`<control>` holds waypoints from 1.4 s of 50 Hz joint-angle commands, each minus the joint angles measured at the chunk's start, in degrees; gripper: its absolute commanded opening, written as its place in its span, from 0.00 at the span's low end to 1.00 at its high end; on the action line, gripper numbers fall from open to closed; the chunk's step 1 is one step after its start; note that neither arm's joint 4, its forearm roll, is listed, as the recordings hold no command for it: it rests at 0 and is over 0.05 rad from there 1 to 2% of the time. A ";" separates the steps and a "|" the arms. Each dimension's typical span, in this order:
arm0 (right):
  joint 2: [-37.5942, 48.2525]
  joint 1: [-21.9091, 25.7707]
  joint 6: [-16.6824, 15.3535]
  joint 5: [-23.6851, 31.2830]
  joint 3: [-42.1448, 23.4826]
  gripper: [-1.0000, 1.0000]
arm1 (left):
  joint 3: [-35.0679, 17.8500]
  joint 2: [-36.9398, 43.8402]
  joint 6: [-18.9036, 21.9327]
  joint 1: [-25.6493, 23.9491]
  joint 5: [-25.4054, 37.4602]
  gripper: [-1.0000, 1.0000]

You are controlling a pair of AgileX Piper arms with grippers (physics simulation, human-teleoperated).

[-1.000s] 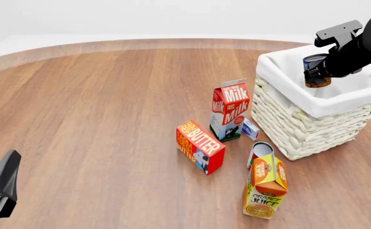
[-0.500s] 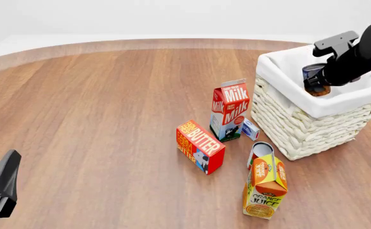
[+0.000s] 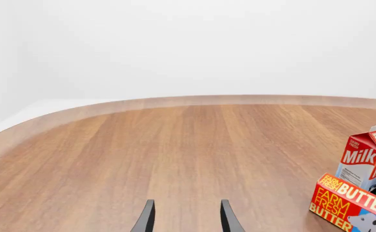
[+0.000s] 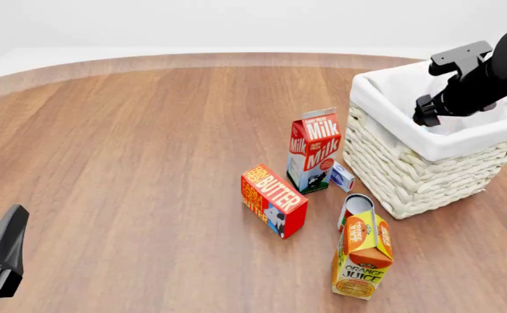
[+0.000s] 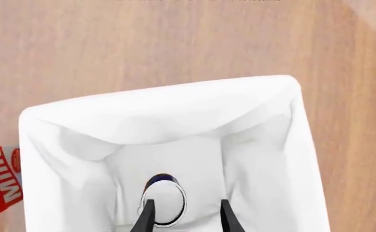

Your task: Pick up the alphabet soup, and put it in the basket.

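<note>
The alphabet soup (image 5: pixel 164 202) sits inside the basket (image 5: pixel 174 104) below the open right gripper (image 5: pixel 184 215) (a hard, smooth can; hold its round sides).

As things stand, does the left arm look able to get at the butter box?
Probably yes. The left gripper is open and only bare table lies between it and the butter box; the milk carton stands beyond the box, not in the way.

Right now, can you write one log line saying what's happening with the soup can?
alphabet soup: inside basket | right pincer: open above can | left pincer: open, holding nothing
</note>
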 commanded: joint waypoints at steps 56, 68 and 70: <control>-13.08 0.22 0.00 2.03 2.16 1.00 | 0.00 0.00 0.00 0.00 0.00 1.00; -15.50 0.22 0.59 1.84 3.98 1.00 | 0.00 0.00 0.00 0.00 0.00 1.00; -15.93 0.27 0.69 1.80 4.25 1.00 | 0.00 0.00 0.00 0.00 0.00 1.00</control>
